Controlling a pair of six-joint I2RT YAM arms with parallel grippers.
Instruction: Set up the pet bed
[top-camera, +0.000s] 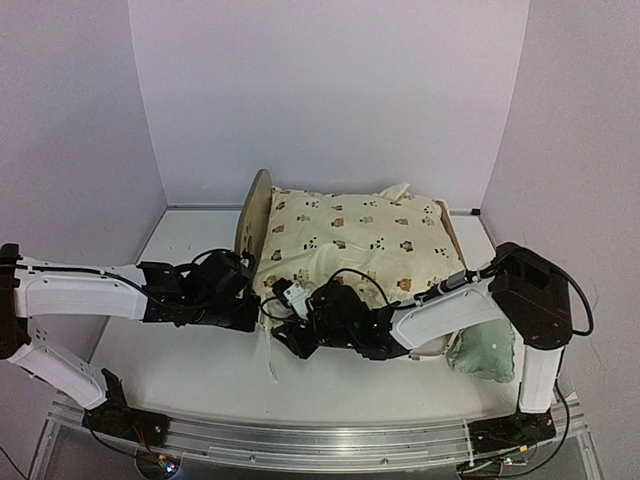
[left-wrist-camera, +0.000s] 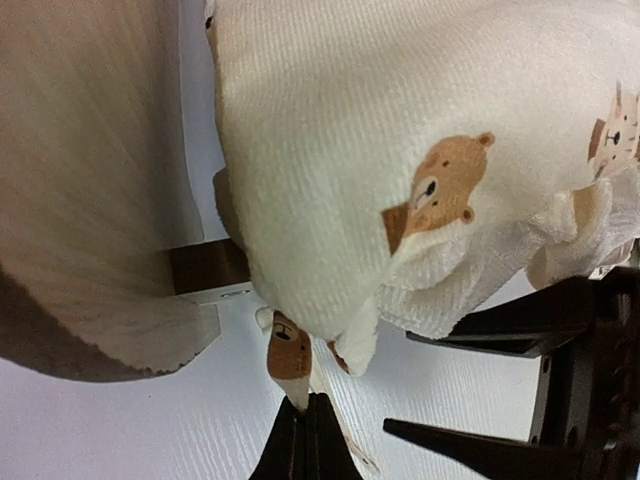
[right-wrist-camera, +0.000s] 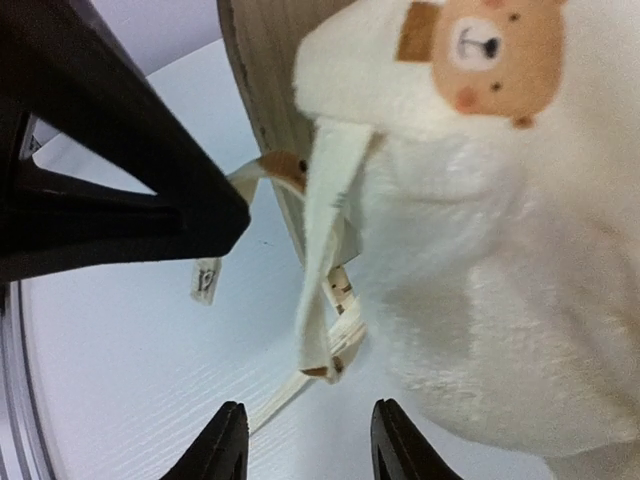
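While one tie (left-wrist-camera: 290, 362) is being pinched by the left gripper (left-wrist-camera: 305, 435), a second tie (right-wrist-camera: 322, 250), beside the pet bed (right-wrist-camera: 255, 60), is being framed by the spread right gripper (right-wrist-camera: 310, 420).

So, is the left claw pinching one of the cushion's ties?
Yes, the left claw is shut on a bear-print tie hanging from a corner of the cushion.
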